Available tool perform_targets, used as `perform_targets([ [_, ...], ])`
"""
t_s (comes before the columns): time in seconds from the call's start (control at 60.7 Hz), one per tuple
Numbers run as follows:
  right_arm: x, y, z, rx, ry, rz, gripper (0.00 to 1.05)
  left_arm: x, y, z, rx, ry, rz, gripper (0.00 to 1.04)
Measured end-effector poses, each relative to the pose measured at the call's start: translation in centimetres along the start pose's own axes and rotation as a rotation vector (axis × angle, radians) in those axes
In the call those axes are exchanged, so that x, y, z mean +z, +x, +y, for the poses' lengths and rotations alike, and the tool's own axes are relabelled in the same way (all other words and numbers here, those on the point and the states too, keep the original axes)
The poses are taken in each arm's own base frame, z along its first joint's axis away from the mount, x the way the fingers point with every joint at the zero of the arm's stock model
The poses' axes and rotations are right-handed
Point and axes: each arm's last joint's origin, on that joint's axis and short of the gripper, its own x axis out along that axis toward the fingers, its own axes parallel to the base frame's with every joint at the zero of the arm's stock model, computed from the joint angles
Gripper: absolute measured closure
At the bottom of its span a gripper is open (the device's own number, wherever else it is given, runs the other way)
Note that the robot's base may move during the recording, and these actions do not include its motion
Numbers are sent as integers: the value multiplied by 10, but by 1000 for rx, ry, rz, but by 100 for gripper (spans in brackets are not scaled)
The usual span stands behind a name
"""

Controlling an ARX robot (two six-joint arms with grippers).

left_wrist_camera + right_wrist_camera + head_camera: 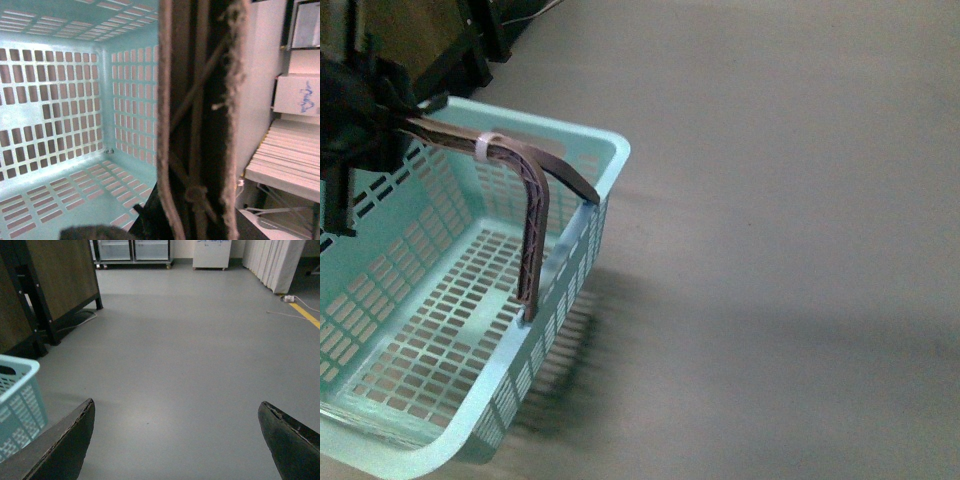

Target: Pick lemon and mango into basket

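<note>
Fig. 1. My left pincer (pixel 360 125) pinches the 2 brown handles (pixel 533 240), hanging the basket (pixel 610 150) tilted and empty above the floor (pixel 800 200). My right pincer (pixel 175 412) is spread over the floor. Lemon and mango: not in view. Risk: handles slip and the basket swings or drops.

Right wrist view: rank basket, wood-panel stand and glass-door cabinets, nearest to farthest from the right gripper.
From the right gripper, jaws wide open:
1. basket: nearest, its corner just beyond one jaw.
2. wood-panel stand: behind the basket, partway across the floor.
3. glass-door cabinets: farthest, against the far wall.
</note>
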Motion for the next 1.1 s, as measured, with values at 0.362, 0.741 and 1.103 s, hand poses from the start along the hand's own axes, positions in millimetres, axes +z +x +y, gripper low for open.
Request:
perform_targets([
  [0.362,0,0,0,0,0,0,9,24,-120,-39,-198,-87,-81,100],
  [0.741,0,0,0,0,0,0,9,28,-155,-50,-246,-94,-97,100],
  [1.103,0,0,0,0,0,0,9,28,-155,-50,-245,-93,-97,100],
])
